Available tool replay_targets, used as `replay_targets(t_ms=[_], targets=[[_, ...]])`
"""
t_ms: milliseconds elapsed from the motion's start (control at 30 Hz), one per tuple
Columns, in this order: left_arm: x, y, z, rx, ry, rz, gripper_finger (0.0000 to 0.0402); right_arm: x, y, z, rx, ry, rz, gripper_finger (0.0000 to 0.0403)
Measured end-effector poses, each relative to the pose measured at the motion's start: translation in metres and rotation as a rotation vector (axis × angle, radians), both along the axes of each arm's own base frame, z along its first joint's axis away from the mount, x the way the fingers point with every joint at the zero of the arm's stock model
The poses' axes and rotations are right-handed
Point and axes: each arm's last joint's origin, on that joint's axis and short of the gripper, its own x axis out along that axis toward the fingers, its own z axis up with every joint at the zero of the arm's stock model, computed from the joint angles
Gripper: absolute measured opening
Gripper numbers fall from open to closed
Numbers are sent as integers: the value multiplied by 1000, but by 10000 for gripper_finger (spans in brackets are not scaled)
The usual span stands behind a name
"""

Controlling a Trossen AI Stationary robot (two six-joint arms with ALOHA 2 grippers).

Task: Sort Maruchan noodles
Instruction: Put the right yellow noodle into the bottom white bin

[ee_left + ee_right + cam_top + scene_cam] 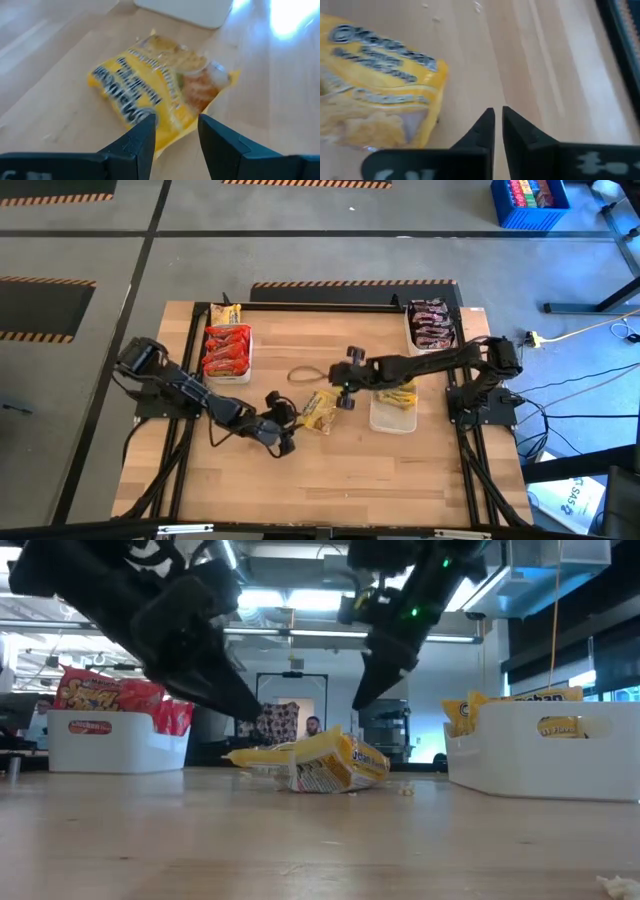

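One yellow noodle packet [320, 412] lies flat on the wood between both arms; it also shows in the low view [325, 762]. My left gripper [283, 432] is open, and hangs just above the packet's near-left edge [167, 137], its fingers on either side of that edge. My right gripper [347, 392] is shut and empty, raised beside the packet's far-right side [395, 95]. Red packets [226, 350] fill the left white tray. Dark packets [431, 324] fill the far-right tray. Yellow packets [396, 396] lie in the right tray.
Another yellow packet [226, 313] lies by the far-left corner, behind the red tray. A thin tan loop [305, 375] sticks out from the front of my right gripper, above the wood. The white yellow-packet tray [545, 755] stands close to the right. The near half of the table [330, 480] is bare wood.
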Motion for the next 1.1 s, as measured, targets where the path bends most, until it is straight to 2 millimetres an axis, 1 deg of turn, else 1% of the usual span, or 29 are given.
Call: replay_targets(t_ms=[100, 233, 333, 467, 533, 667, 733, 833, 933, 1000, 1100], targets=[[8, -2, -12, 9, -14, -17, 141, -5, -15, -10, 83, 15, -48, 17], [12, 2, -28, 24, 26, 2, 141, -14, -28, -25, 168, 32, -94, 17], [11, 7, -34, 22, 67, 35, 141, -19, -28, -36, 251, 15, -79, 17], [7, 15, -36, 62, 128, 71, 141, -23, -21, -48, 360, -22, -23, 17], [7, 19, -34, 84, 122, 101, 141, -24, -18, -52, 385, -46, -10, 17], [8, 27, -27, 154, 105, 155, 141, -24, -3, -55, 424, -47, 52, 17], [7, 30, -23, 196, 103, 167, 141, -23, 6, -54, 437, -49, 90, 17], [6, 35, -18, 240, 118, 168, 141, -20, 22, -52, 490, -74, 191, 17], [3, 38, -8, 248, 114, 168, 141, -17, 32, -48, 506, -108, 245, 18], [1, 36, 0, 215, 88, 159, 141, -14, 35, -44, 503, -122, 256, 27], [-2, 27, 13, 147, 36, 89, 141, -8, 35, -36, 495, -151, 271, 64]])
